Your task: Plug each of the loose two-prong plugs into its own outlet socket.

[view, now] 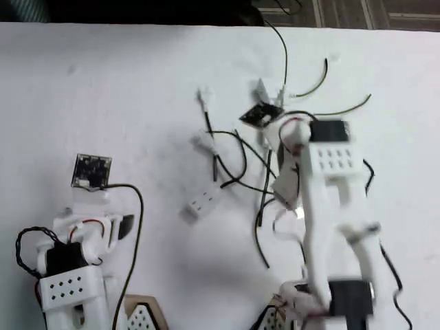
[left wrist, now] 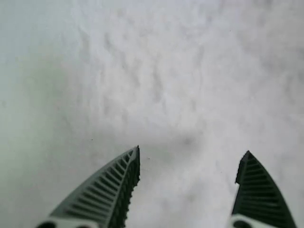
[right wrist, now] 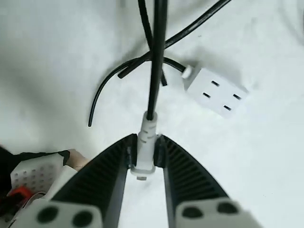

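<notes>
Between the right jaws, a white plug (right wrist: 146,142) sits clamped — left jaws spread.

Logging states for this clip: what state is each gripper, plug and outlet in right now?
Left gripper: open, empty.
Right gripper: shut on the white two-prong plug with black cord.
That plug: held, not plugged in.
White rectangular plastic outlet block: lying flat, visible sockets empty.
</notes>
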Motion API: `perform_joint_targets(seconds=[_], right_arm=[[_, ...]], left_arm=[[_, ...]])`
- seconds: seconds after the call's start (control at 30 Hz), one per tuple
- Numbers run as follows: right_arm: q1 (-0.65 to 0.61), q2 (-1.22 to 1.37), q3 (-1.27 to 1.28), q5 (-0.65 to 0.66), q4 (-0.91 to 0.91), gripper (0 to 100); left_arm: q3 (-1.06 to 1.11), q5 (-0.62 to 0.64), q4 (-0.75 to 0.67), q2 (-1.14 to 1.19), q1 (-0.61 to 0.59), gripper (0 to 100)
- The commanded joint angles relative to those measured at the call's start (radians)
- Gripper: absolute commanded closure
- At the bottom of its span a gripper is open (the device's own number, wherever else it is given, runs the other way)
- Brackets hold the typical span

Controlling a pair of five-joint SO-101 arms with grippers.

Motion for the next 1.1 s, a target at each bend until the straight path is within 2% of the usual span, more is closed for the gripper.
perform_joint_targets(seconds=[0.0,0.17,0.4,0.53,0.9,1.07], right_arm=[[-0.035,-0.266,0.075,0.005,0.008,98.1],[-0.11,-0.536,0.235,-0.023,-0.097,98.1],[-0.209,-0.829,0.574,-0.382,-0.49,98.1],[-0.274,-0.905,0.736,-0.48,-0.68,98.1],[-0.499,-0.851,1.008,-0.517,-1.095,98.1],[-0.596,-0.825,1.155,-0.511,-1.391,98.1]], left_arm=[[-0.005,-0.005,-0.006,-0.012,-0.005,68],[-0.005,-0.005,-0.006,-0.012,-0.005,68],[0.005,-0.003,-0.011,-0.012,-0.005,68],[0.005,0.0,-0.012,-0.012,-0.005,68],[-0.003,0.003,-0.046,-0.013,-0.093,68],[-0.003,0.003,-0.046,-0.013,-0.093,68]])
